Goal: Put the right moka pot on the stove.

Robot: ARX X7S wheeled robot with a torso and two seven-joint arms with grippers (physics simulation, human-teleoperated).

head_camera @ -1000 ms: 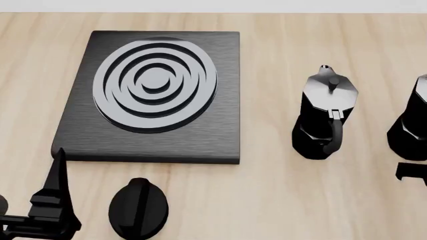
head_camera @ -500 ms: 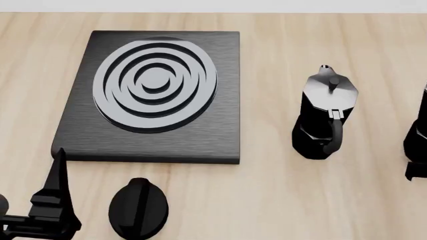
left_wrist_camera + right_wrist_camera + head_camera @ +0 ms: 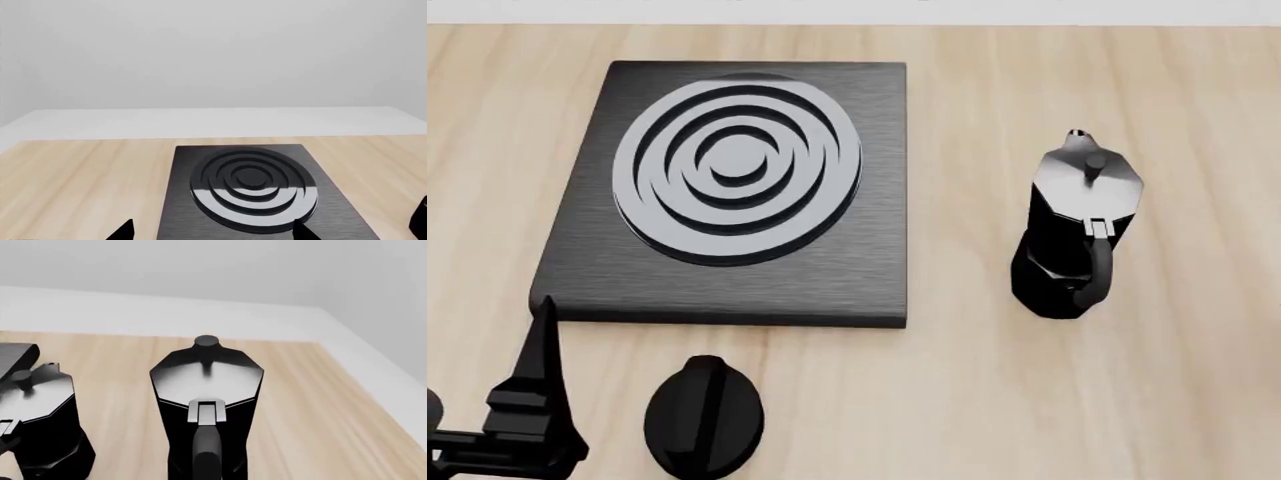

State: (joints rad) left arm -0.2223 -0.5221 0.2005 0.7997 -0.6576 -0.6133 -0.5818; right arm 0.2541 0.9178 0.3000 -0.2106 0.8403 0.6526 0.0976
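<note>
The left gripper [image 3: 213, 234] hangs over the table [image 3: 961, 400] at the stove's near left corner. Its two fingertips [image 3: 123, 231] stand wide apart with nothing between them, one to each side of the stove's near edge in the left wrist view. Just right of it, an oval black knob [image 3: 703, 415] lies flat on the wood, near the stove's front edge but not touching it.

The stove [image 3: 734, 190] lies flat, its glossy rings catching grey light. To its right, apart from it, the left pot [image 3: 1077, 230] stands upright, lid down and handle turned away from the stove's far edge. Its contents are hidden.

The right pot [image 3: 207, 390], the task's one, is outside the head view. The right wrist view shows it upright in the right gripper, off the table, farther from the stove than the left pot and apart from it. Its lid is closed, its handle faces the camera, and nothing inside can be seen. The right gripper's fingertips show at the bottom of that view, closed on the handle.
</note>
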